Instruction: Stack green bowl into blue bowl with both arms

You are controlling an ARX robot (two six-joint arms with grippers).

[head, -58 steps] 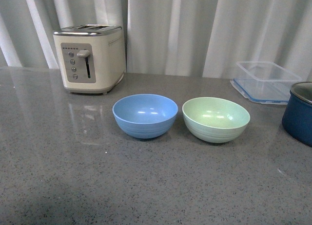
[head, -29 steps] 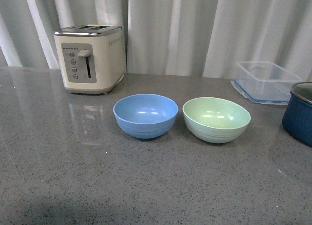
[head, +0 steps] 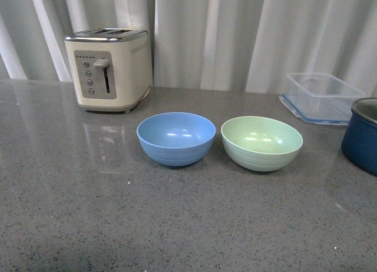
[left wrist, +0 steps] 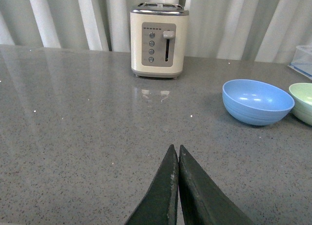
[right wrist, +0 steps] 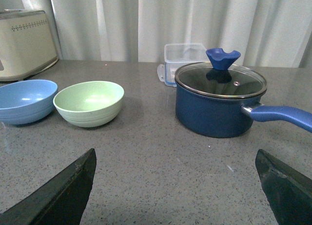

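The blue bowl (head: 176, 138) and the green bowl (head: 261, 142) stand side by side, upright and empty, on the grey countertop, blue on the left. Neither arm shows in the front view. In the left wrist view my left gripper (left wrist: 175, 148) is shut and empty, with the blue bowl (left wrist: 257, 101) and the edge of the green bowl (left wrist: 303, 102) well ahead of it. In the right wrist view my right gripper (right wrist: 175, 154) is open wide and empty, with the green bowl (right wrist: 89, 103) and the blue bowl (right wrist: 25, 101) well ahead of it.
A cream toaster (head: 109, 69) stands behind the blue bowl. A clear plastic container (head: 321, 97) sits at the back right. A dark navy pot (right wrist: 219, 101) with a glass lid and a handle stands right of the green bowl.
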